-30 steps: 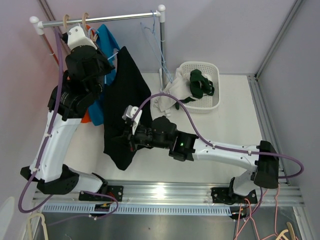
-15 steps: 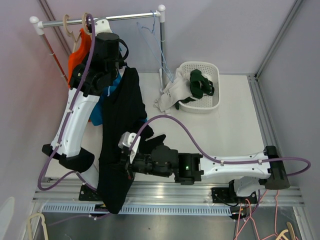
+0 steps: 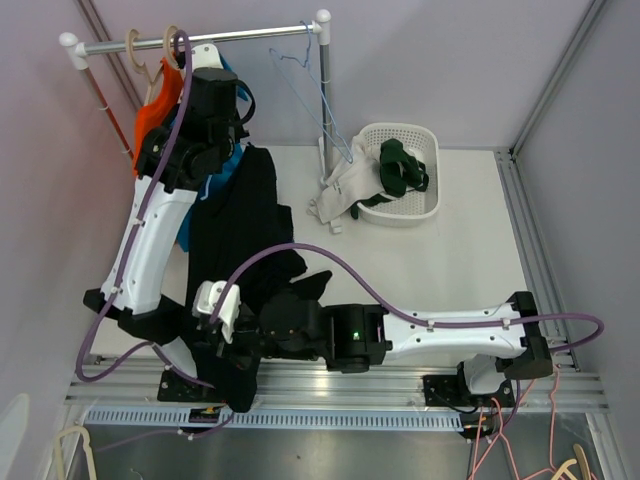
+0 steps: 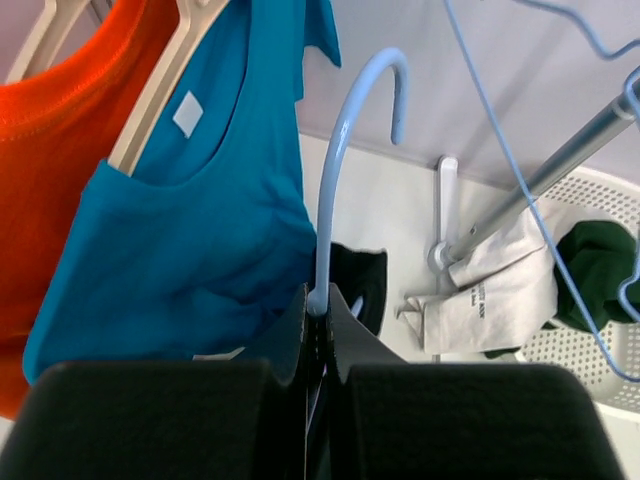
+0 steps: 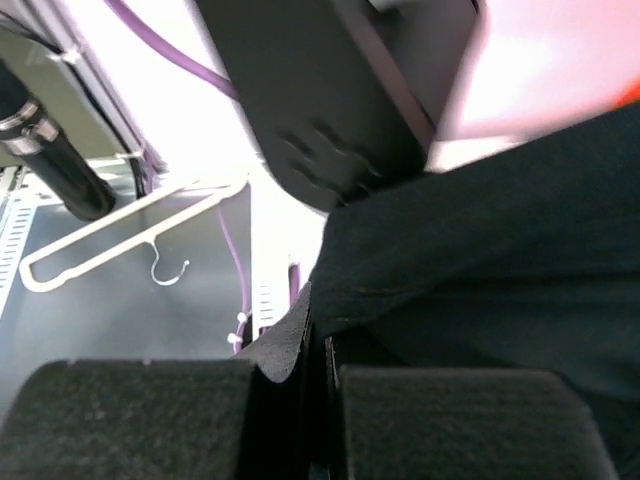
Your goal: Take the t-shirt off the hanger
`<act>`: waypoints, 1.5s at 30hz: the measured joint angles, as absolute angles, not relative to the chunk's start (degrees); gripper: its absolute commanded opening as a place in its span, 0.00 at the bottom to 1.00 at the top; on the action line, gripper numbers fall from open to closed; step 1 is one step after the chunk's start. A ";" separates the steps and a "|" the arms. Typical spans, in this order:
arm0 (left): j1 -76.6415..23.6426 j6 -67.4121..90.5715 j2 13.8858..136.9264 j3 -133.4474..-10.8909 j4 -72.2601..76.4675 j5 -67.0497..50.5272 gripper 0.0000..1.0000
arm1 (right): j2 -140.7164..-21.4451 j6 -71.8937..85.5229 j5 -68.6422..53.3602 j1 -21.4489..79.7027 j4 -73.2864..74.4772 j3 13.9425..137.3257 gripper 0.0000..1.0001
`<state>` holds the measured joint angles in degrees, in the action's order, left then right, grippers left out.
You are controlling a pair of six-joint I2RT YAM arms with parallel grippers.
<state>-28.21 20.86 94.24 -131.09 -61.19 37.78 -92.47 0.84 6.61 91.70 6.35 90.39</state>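
Observation:
A black t-shirt (image 3: 240,230) hangs stretched from a light blue hanger (image 4: 340,150) down toward the near table edge. My left gripper (image 3: 222,125) is shut on the hanger's neck just below its hook, seen in the left wrist view (image 4: 322,305). My right gripper (image 3: 228,345) is shut on the black t-shirt's lower hem (image 5: 470,250), low at the front left, as the right wrist view (image 5: 318,335) shows. One of the hanger's shoulders shows outside the shirt.
An orange shirt (image 3: 152,110) and a teal shirt (image 4: 190,220) hang on the rail (image 3: 200,40) at back left. Empty blue wire hangers (image 3: 305,75) hang at the rail's right end. A white basket (image 3: 425,180) holds dark green and white clothes. A white hanger (image 5: 120,235) lies below the table's front.
My right gripper has pulled the black shirt's hem down and left toward the front edge. My left arm has stayed up by the rail and still holds the hanger steady.

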 measured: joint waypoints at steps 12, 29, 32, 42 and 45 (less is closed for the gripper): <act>-27.51 20.67 99.09 -135.94 -63.83 36.62 0.00 | -98.83 -11.55 2.48 98.26 27.90 105.91 0.00; -26.55 20.40 86.65 -130.19 -63.13 22.87 0.01 | -81.28 5.06 4.43 84.47 21.45 71.18 0.00; -26.55 20.47 75.50 -123.33 -58.74 21.08 0.01 | -76.07 11.29 6.24 75.35 19.44 66.41 0.00; -26.55 21.65 52.51 -126.61 -51.33 18.83 0.00 | -72.62 24.01 6.20 55.86 20.64 58.67 0.00; -26.55 22.04 49.91 -124.70 -49.19 19.22 0.01 | -70.11 24.45 7.22 56.80 22.65 58.81 0.00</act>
